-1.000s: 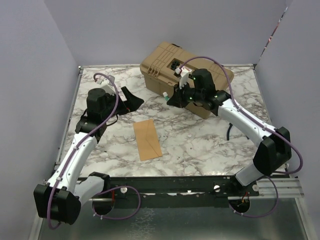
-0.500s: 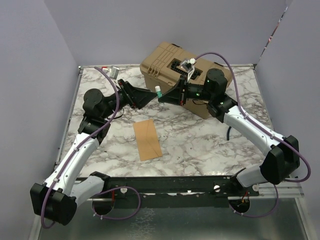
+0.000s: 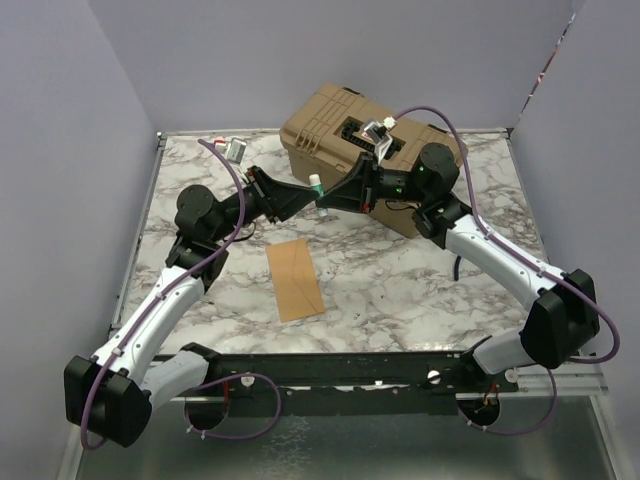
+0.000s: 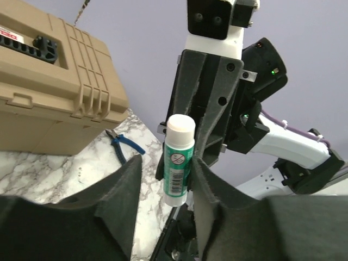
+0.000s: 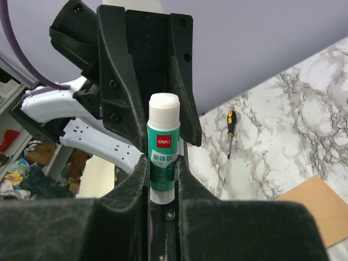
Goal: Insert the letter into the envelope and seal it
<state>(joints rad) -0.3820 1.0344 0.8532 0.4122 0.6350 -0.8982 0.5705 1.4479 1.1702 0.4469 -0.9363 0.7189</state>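
The orange-brown envelope (image 3: 295, 278) lies flat on the marble table (image 3: 400, 290), flap closed, in front of both grippers; a corner of it shows in the right wrist view (image 5: 315, 204). The letter is not in view. My right gripper (image 3: 328, 200) (image 5: 163, 168) is shut on a green-and-white glue stick (image 3: 316, 182) (image 5: 163, 149) and holds it upright in the air above the back middle of the table. My left gripper (image 3: 303, 195) (image 4: 166, 168) faces it, open, with its jaws on either side of the glue stick (image 4: 178, 160) and a gap on one side.
A tan plastic toolbox (image 3: 360, 140) (image 4: 49, 81) stands at the back, right behind the grippers. Blue-handled pliers (image 4: 122, 144) lie beside it. A yellow-and-black screwdriver (image 5: 230, 128) lies on the marble. Purple walls enclose the table.
My left gripper has risen and swung right to meet the right gripper. The right gripper has carried the glue stick a little left, between the left jaws. The envelope has not moved.
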